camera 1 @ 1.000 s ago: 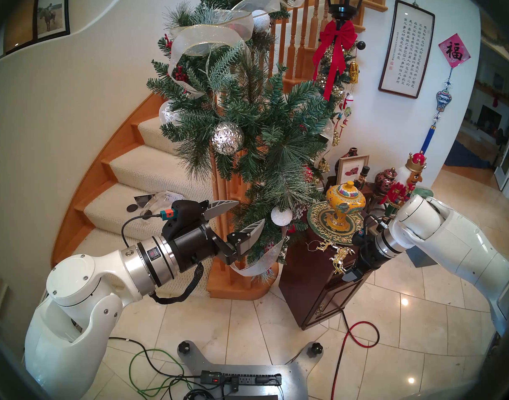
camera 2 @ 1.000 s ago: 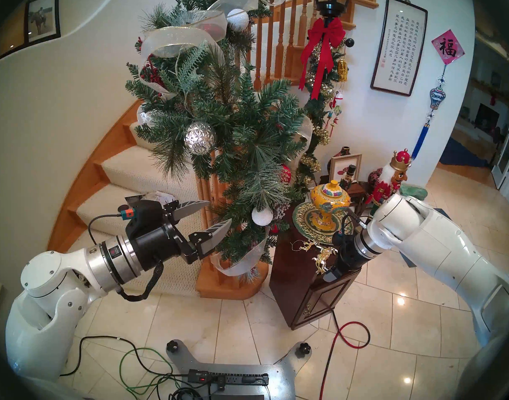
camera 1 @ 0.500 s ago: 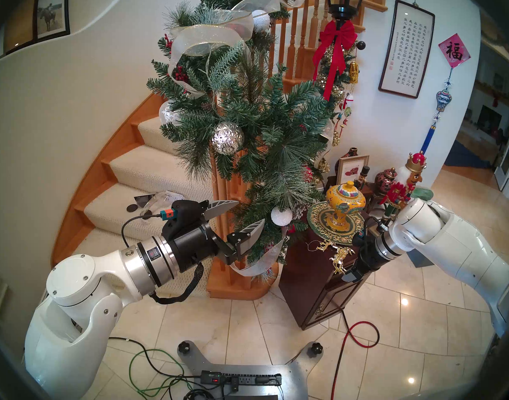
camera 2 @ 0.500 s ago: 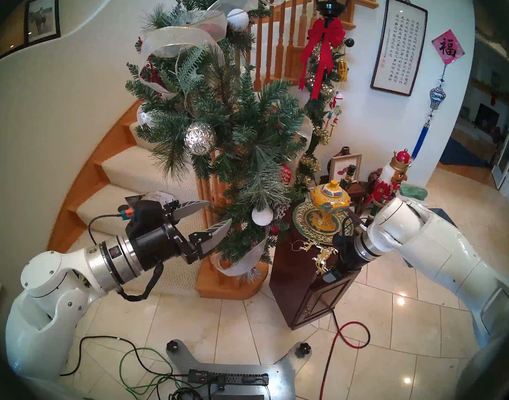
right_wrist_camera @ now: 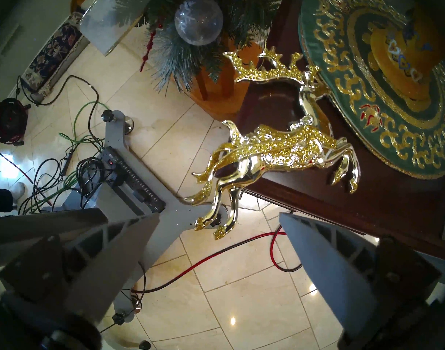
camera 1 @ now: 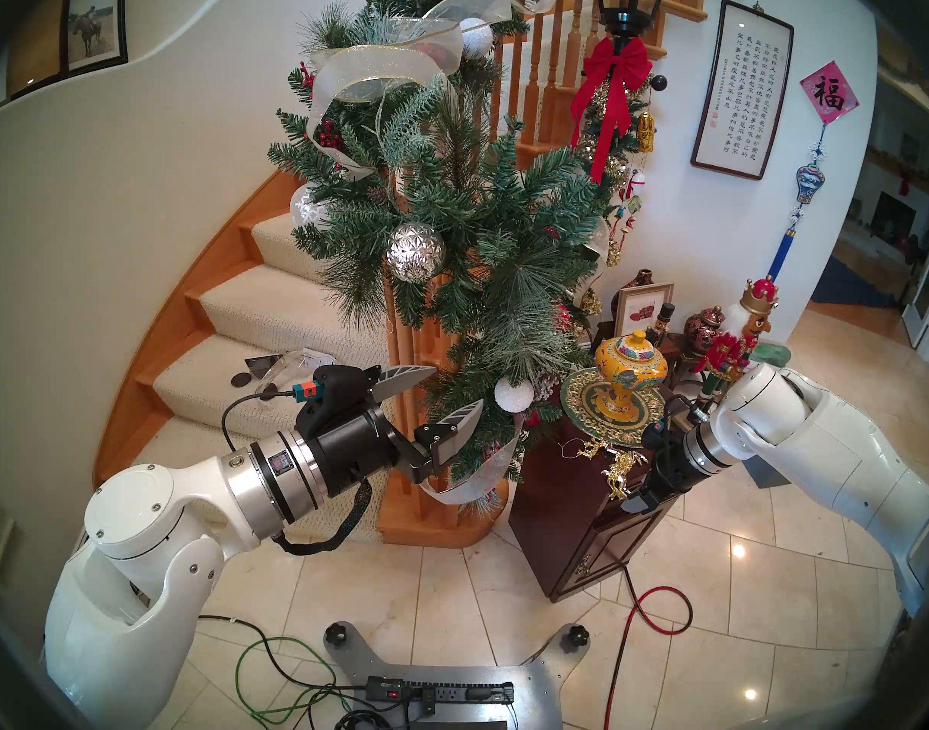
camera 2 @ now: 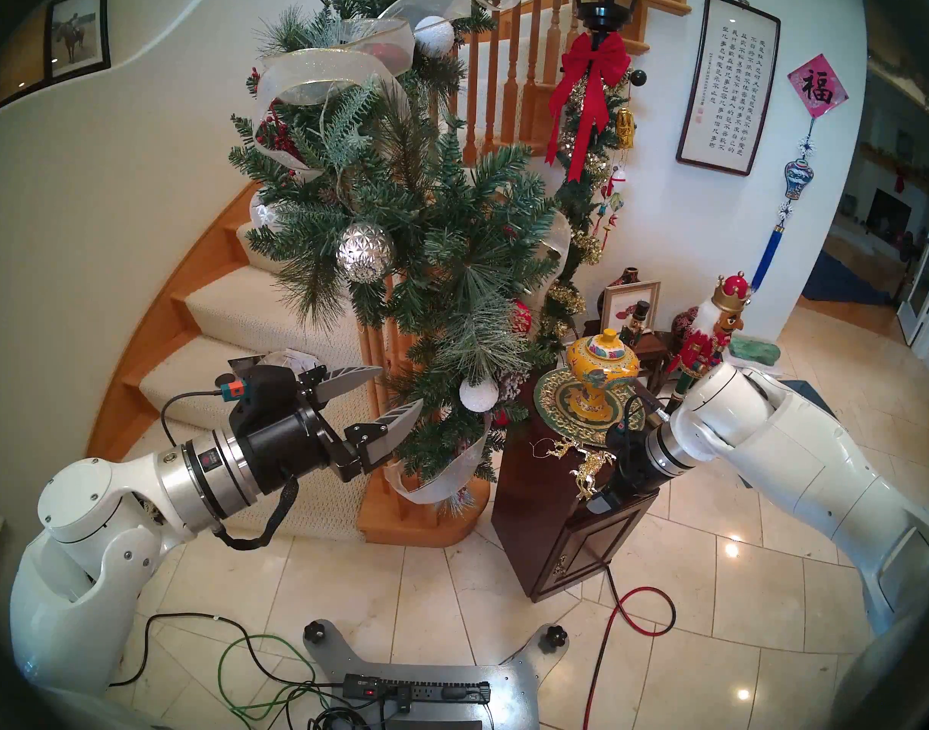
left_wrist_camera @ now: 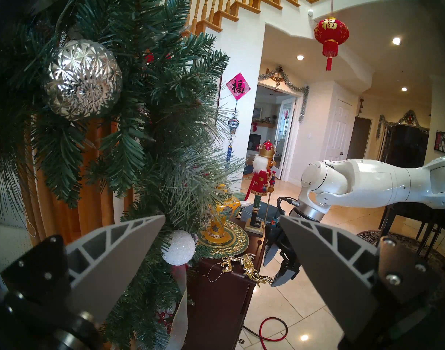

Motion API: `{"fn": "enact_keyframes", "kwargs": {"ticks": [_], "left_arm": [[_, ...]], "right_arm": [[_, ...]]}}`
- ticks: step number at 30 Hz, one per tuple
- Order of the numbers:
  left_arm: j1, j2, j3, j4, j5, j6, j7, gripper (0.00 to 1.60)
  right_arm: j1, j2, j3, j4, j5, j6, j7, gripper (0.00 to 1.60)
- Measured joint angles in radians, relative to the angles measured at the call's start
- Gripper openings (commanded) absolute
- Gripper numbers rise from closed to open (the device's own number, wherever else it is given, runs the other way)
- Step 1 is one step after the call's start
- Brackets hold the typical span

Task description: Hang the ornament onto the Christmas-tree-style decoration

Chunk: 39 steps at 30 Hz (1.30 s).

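Observation:
The ornament [right_wrist_camera: 274, 150], a single gold reindeer figure, lies on the front corner of a dark wooden cabinet [camera 1: 567, 529]. Its lowest legs hang over the edge, and its thin string loop [left_wrist_camera: 211, 273] rests on the top. My right gripper [right_wrist_camera: 219, 213] hovers open just beside those hanging legs without touching them; it also shows in the left wrist view [left_wrist_camera: 274, 268]. The Christmas-tree-style decoration [camera 1: 451, 212], a bushy green garland with sheer ribbon and silver and white balls, winds down the stair post. Against its lower branches, my left gripper [camera 1: 458, 385] stands open and empty.
A yellow porcelain jar [camera 1: 631, 376] on a green-gold plate [camera 1: 583, 402] stands right behind the ornament. A nutcracker [camera 1: 731, 344] and small vases crowd the back. A tinsel garland with a red bow [camera 1: 609, 81] hangs nearby. Cables lie on the tile floor and a power strip on the grey metal base.
The right arm's elbow has shifted slightly right and down, and its gripper has edged a little along the cabinet's corner. The left arm and the ornament have not moved.

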Motion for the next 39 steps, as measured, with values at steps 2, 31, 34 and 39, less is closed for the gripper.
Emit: {"fn": "enact_keyframes", "kwargs": {"ticks": [2,31,34,39], "left_arm": [[0.0,0.0,0.0,0.0,0.0,0.0,0.0,1.6],[0.0,0.0,0.0,0.0,0.0,0.0,0.0,1.6],[0.0,0.0,0.0,0.0,0.0,0.0,0.0,1.6],[0.0,0.0,0.0,0.0,0.0,0.0,0.0,1.6]], "right_arm": [[0.0,0.0,0.0,0.0,0.004,-0.001,-0.005,1.6],[0.019,-0.013,-0.024,0.037,-0.006,-0.01,0.002,1.6],[0.021,-0.017,-0.025,0.041,-0.011,-0.011,0.008,1.6],[0.024,-0.023,-0.026,0.048,-0.017,-0.012,0.014,1.6]]}}
